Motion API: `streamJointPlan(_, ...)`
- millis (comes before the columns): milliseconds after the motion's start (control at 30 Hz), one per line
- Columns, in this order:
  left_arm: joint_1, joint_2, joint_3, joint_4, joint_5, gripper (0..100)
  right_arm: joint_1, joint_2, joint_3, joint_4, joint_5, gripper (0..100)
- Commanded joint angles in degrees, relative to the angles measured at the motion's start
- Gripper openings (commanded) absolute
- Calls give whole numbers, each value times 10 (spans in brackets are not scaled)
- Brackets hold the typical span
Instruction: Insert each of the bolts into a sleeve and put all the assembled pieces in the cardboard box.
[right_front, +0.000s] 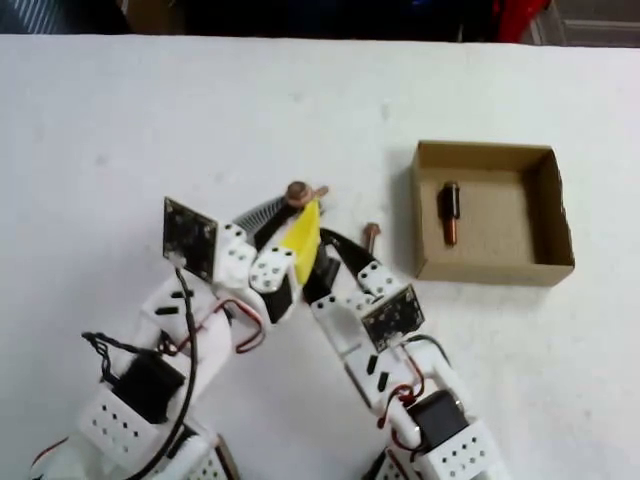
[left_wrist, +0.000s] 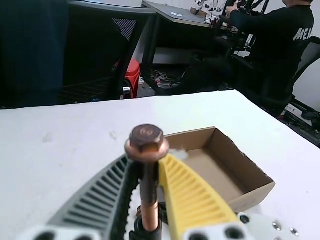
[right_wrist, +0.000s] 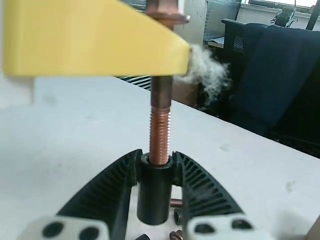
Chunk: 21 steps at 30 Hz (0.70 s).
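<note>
My left gripper (left_wrist: 147, 160), with one grey and one yellow finger, is shut on a copper bolt (left_wrist: 146, 141) just under its hex head. In the high view this gripper (right_front: 298, 215) is at mid-table with the bolt's head (right_front: 296, 192) at its tip. My right gripper (right_wrist: 156, 156) is shut on an upright black sleeve (right_wrist: 154, 195). The bolt's threaded shaft (right_wrist: 160, 132) enters the sleeve's top. The cardboard box (right_front: 540, 215) stands to the right and holds one assembled piece (right_front: 450, 213). A loose bolt (right_front: 371, 233) lies on the table between the grippers and the box.
The box (left_wrist: 250, 187) is well to the right of the left gripper, open side up. Small loose parts (right_wrist: 176, 216) lie on the table under the right gripper. The white table stretches bare to the far and left sides. Chairs stand beyond the table's edge.
</note>
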Motion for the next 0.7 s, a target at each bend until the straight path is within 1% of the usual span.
streamJointPlan(0, 3, -5, -4, -27, 6, 23, -3, -10, 5, -13, 7, 16)
streamJointPlan(333, 3, -6, 39, -28, 3, 23, -3, -10, 5, -13, 8, 16)
streamJointPlan(667, 3, -7, 52, -26, 4, 24, -3, -8, 5, -13, 9, 16)
